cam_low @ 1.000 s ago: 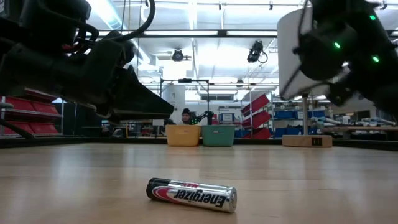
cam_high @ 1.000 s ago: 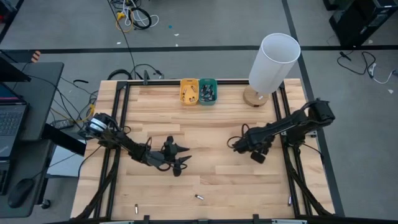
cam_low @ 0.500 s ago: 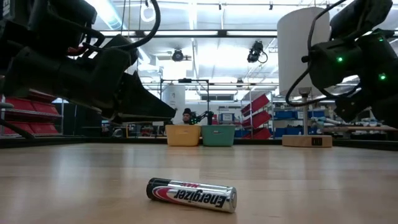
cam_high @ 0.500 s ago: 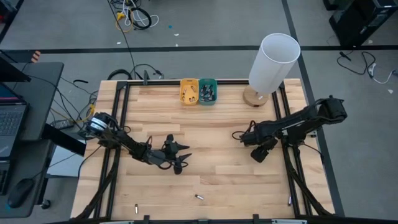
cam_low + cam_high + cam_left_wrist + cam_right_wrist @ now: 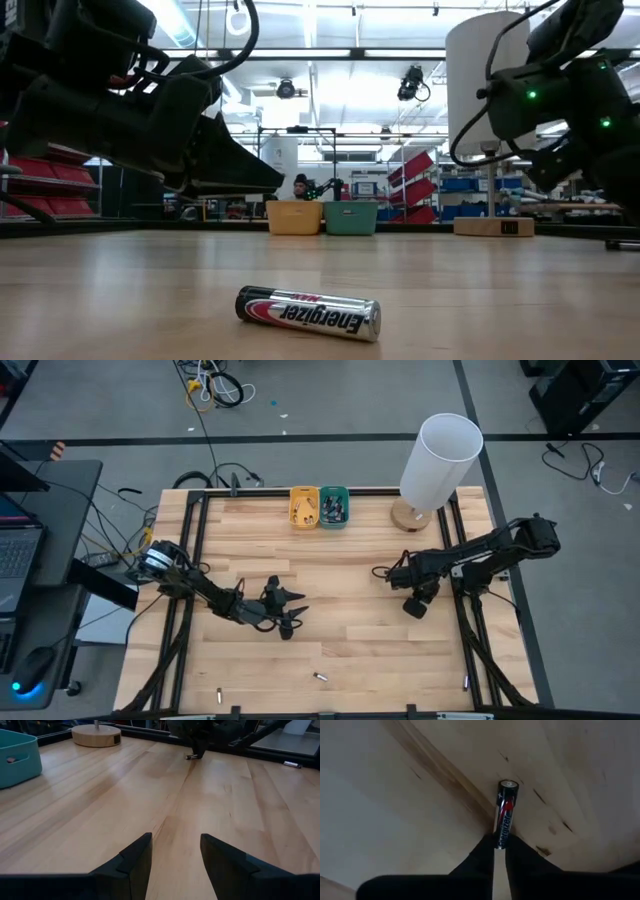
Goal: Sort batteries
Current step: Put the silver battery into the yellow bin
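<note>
My right gripper (image 5: pixel 381 573) hovers right of the table's middle, shut on a black and red battery (image 5: pixel 504 810). In the left wrist view that same gripper (image 5: pixel 196 750) hangs low over the wood. My left gripper (image 5: pixel 291 611) is open and holds nothing, left of the middle; its fingers (image 5: pixel 176 854) point over bare wood. One loose battery (image 5: pixel 308 312) lies on its side near the table's near edge (image 5: pixel 320 677). Two more batteries (image 5: pixel 219 696) (image 5: pixel 465 682) lie at the near corners. The yellow tray (image 5: pixel 305 507) and the teal tray (image 5: pixel 334 507) stand at the far edge with batteries inside. My right gripper pinches the battery's near end (image 5: pixel 501 840) between its two fingertips (image 5: pixel 482 854). The battery lies in line with the fingers and sticks out past them, its metal cap (image 5: pixel 507 784) farthest away. Whether its free end touches the wood, I cannot tell.
A white lamp (image 5: pixel 440 457) on a round wooden base (image 5: pixel 408 515) stands at the far right, next to the right arm. A black frame (image 5: pixel 190 560) borders the table. Bare wood lies between the two grippers and up to the trays.
My right gripper has moved down toward the table and has turned. The left arm has kept still.
</note>
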